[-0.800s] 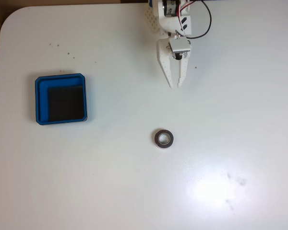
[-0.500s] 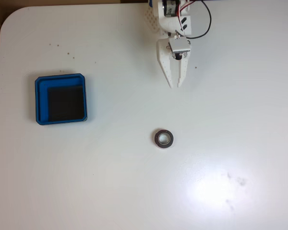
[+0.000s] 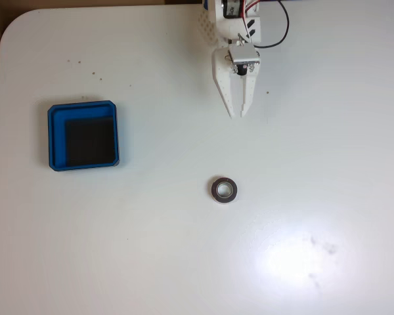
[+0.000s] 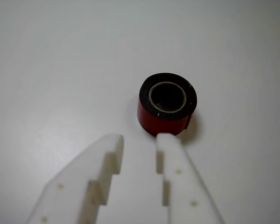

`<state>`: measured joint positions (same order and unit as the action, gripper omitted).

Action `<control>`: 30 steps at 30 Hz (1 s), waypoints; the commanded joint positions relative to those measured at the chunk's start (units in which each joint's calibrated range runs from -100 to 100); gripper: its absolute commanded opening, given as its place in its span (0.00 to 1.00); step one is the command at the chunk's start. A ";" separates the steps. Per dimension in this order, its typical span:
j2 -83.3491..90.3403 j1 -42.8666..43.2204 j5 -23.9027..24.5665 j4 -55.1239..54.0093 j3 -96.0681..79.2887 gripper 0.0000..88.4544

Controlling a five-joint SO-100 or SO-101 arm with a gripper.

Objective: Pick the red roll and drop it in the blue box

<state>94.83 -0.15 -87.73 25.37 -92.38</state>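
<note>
Fixed view: we see the gripper (image 3: 236,115) near the table's (image 3: 328,131) top edge, fingers close together with a narrow gap, holding nothing. The roll (image 3: 224,189) lies flat on the table below it, well apart. The box (image 3: 83,135) sits far left.

Wrist view: we note the roll (image 4: 167,104) upright on its flat face, just beyond the fingertips (image 4: 167,141), slightly right of the gap.

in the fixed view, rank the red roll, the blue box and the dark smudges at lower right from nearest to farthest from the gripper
1. red roll, just below the gripper.
2. blue box, far left.
3. dark smudges, lower right of the table.
</note>
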 commanded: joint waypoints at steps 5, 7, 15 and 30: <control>-22.18 -0.58 0.17 -1.19 18.52 0.01; -26.52 -0.58 0.17 -1.19 23.01 0.01; -43.00 -0.10 -0.01 -0.95 36.04 0.01; -75.19 -0.49 0.08 -0.45 58.86 0.02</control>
<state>24.72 -0.15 -87.81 25.37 -40.54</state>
